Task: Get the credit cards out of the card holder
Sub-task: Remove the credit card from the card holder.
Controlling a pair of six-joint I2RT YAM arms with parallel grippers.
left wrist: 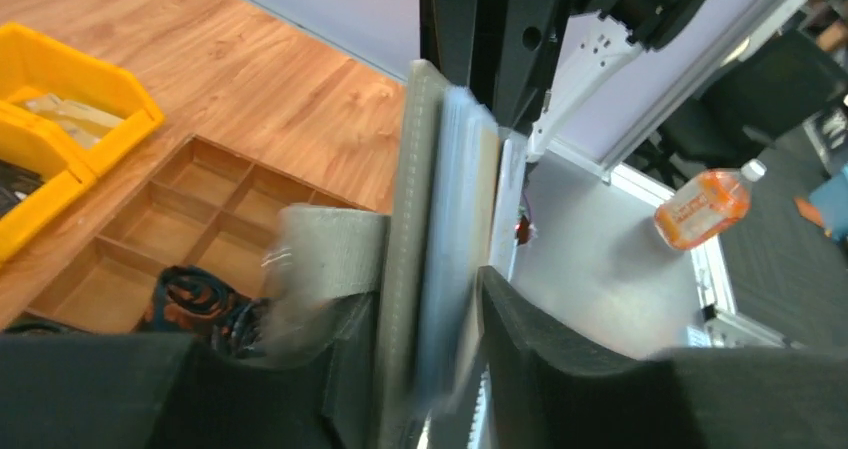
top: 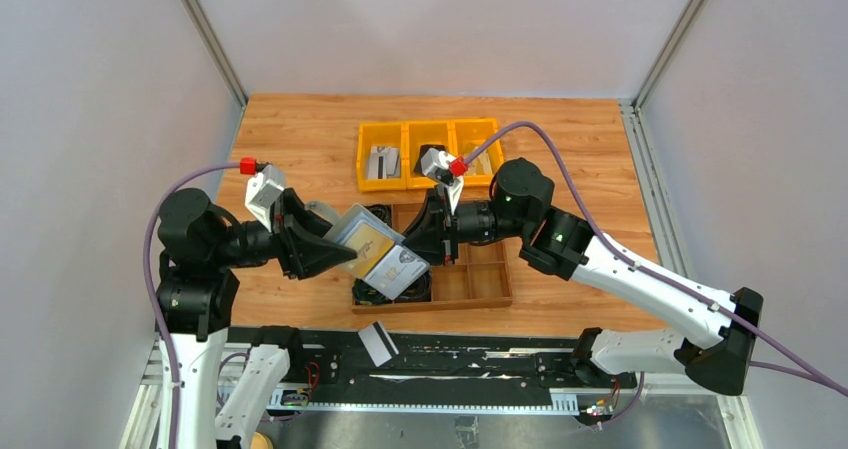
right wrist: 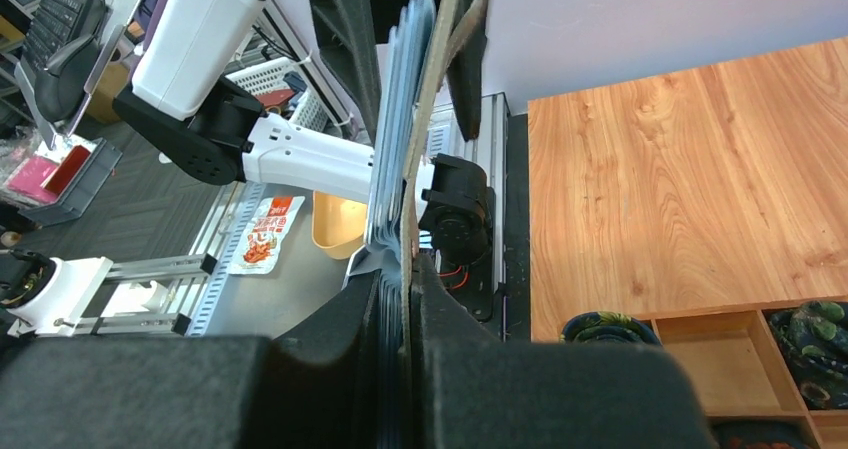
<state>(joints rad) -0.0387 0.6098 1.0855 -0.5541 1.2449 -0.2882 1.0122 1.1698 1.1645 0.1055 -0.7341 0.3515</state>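
- Two sets of jaws meet over the middle of the surface [top: 300, 129]. Between them hangs the card holder [top: 345, 224], open and tilted, above the left end of the wooden tray [top: 485, 281].
- The right jaws are narrow and clamped on the holder's grey panel, which shows edge-on in the right wrist view. This is the anchor grip, and it should not slacken.
- The left jaws straddle the credit cards [left wrist: 458, 219] and the panel beside them. The view is blurred, so I cannot tell whether they press or merely bracket the stack.
- To pull well, I judge the left jaws should bite on the cards alone. The panel and the loose grey flap [left wrist: 335, 254] belong outside the pinch, since gripping both would drag the holder along.
- The draw should run straight along the pocket, leftward and away from the right jaws, without twisting. Thin cards may fan out or slip free singly.
- One striped card [top: 377, 343] lies apart on the black rail at the near edge. Cards released here risk sliding off the wood, so they are better set down farther in.
- The left arm [top: 205, 234] reaches rightward, roughly level, with its wrist rolled so the jaws open sideways.
- The right arm [top: 600, 259] bends in from the near right corner, forearm pointing left to meet it.
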